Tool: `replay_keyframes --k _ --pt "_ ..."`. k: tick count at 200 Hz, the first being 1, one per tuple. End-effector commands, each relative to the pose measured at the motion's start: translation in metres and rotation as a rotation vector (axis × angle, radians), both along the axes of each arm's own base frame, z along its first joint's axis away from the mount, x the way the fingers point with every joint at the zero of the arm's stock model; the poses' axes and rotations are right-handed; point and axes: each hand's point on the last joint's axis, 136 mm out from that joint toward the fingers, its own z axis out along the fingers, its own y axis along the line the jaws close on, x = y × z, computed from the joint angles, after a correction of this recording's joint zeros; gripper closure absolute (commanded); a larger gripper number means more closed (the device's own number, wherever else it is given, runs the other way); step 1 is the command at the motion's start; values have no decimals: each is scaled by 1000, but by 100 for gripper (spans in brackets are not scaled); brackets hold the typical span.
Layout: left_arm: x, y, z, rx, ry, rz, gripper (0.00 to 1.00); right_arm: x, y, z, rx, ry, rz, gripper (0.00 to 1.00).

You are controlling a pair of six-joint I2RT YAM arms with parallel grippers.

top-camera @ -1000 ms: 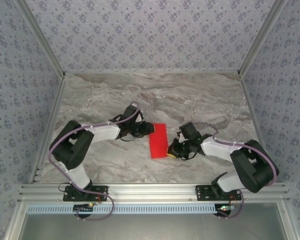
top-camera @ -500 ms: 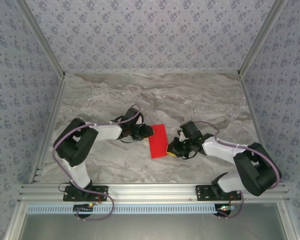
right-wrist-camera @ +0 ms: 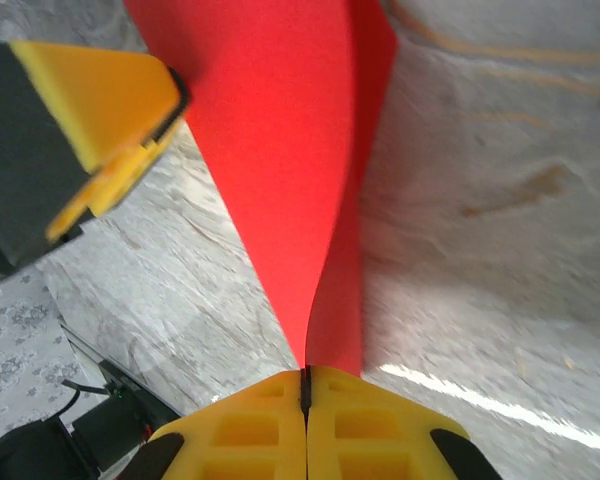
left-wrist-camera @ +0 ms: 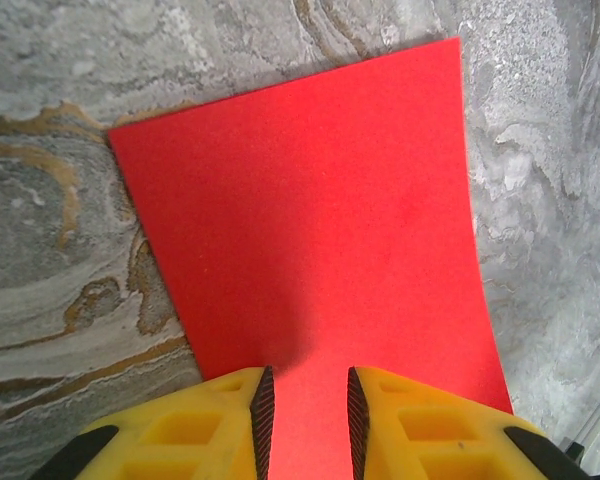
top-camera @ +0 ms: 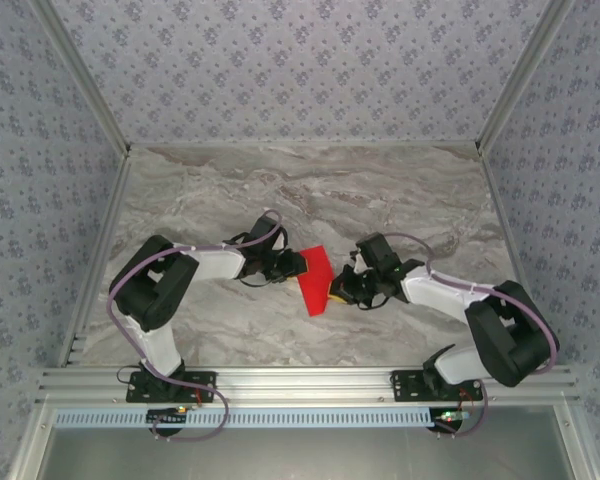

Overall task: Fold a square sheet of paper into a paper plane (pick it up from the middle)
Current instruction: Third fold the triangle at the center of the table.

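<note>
Pinching the plain red square sheet of paper [left-wrist-camera: 310,220], right fingers [right-wrist-camera: 365,425] closed; left fingers [left-wrist-camera: 425,425] slightly parted over it.

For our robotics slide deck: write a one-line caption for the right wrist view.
Right gripper shut on one edge of the curved red sheet above the marble table.

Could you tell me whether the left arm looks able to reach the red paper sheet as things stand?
Probably yes: the left end effector sits over one edge of the thin bright red square sheet of paper, jaws slightly apart, nothing blocking it. The right end effector pinches another edge.
</note>
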Motion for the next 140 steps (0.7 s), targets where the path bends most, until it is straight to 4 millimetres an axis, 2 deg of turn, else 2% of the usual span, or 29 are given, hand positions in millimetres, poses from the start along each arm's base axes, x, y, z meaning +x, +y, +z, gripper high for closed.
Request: replay_keyframes --k 1,26,58,73,96,140 --pt "-5 -3 -6 13 17 -20 72 12 13 2 4 -29 17 93" --pt "0 -7 6 1 -8 -34 73 20 22 -1 -4 -45 29 93" --pt "11 -14 38 -47 -95 -44 73 24 31 -10 0 -41 35 93" --pt "15 -11 45 -38 -130 -29 73 25 33 -14 -2 -42 35 93" --pt "18 -1 30 40 -108 1 76 25 35 -18 -7 -46 39 92" --pt "19 6 3 136 -37 20 82 27 38 -22 11 -55 32 93"
